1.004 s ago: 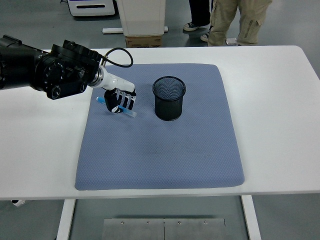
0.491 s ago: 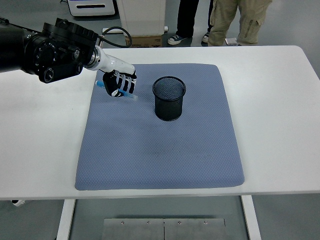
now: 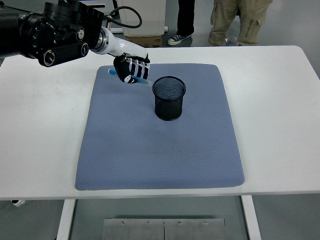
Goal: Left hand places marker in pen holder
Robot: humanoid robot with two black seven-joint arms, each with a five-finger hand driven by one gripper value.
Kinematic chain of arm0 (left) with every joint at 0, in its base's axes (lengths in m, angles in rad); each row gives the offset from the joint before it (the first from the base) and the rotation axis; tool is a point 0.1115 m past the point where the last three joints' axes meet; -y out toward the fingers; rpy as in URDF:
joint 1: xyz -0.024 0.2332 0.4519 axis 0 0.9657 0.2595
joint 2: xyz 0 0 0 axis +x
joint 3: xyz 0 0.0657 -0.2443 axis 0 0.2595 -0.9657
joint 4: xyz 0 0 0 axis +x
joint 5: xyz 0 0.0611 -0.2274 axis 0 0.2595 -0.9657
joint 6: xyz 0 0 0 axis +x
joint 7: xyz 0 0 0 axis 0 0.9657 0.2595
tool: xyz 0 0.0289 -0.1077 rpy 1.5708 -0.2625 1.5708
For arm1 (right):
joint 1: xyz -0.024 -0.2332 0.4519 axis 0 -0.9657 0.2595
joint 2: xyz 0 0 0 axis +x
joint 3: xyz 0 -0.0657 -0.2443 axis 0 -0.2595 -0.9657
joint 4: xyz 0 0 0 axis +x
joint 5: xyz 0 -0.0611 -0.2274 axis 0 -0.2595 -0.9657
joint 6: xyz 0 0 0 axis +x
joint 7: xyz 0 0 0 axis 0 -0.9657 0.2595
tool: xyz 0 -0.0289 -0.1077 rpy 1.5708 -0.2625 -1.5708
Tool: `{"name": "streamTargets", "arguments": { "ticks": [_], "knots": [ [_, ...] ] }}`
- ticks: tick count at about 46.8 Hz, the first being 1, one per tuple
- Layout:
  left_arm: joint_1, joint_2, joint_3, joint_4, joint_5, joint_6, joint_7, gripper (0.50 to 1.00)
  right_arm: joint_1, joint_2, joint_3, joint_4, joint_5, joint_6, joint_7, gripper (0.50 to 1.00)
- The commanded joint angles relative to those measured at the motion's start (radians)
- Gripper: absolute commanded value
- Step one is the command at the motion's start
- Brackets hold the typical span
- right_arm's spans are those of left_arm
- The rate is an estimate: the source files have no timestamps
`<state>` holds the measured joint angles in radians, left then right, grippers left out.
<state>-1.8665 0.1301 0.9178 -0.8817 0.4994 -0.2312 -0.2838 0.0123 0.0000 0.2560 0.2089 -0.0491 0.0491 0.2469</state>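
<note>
The left hand (image 3: 131, 70), black with white knuckle segments, is positioned above the far left part of the blue-grey quilted fabric mat (image 3: 160, 150), which lies flat on the white bench (image 3: 280, 115). Its fingers (image 3: 140, 66) are curled closed around the light blue marker (image 3: 143, 81). The marker is held clear of the mat, tilted, with one end showing at the left of the hand and the other end pointing down and to the right, toward the black wire-mesh cylindrical pen holder (image 3: 169, 98). The marker's right end is just beside the holder's upper left rim; contact cannot be determined. The holder stands upright on the mat, in its far half, near the centre line, with its mouth open upward. The black left arm (image 3: 55, 35) enters from the left edge over the bench's far left corner, with a black cable (image 3: 125, 10) looping above the white wrist. Beyond the far edge of the bench, the legs of two persons (image 3: 235, 20) stand on the floor, next to a cardboard box (image 3: 144, 41).
</note>
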Motion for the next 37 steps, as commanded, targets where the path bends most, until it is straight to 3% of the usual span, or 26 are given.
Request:
{"name": "streamTargets", "arguments": {
  "ticks": [1,37],
  "knots": [
    [0.000,-0.001,-0.028,0.000,-0.001,0.001,0.000,0.500,0.000,0.000,0.000,0.000,0.000,0.000,0.000,1.000],
    [0.055,-0.050,-0.200,0.000,-0.179,0.015,0.002,0.500,0.000,0.000,0.000,0.000,0.000,0.000,0.000,1.000]
  ]
}}
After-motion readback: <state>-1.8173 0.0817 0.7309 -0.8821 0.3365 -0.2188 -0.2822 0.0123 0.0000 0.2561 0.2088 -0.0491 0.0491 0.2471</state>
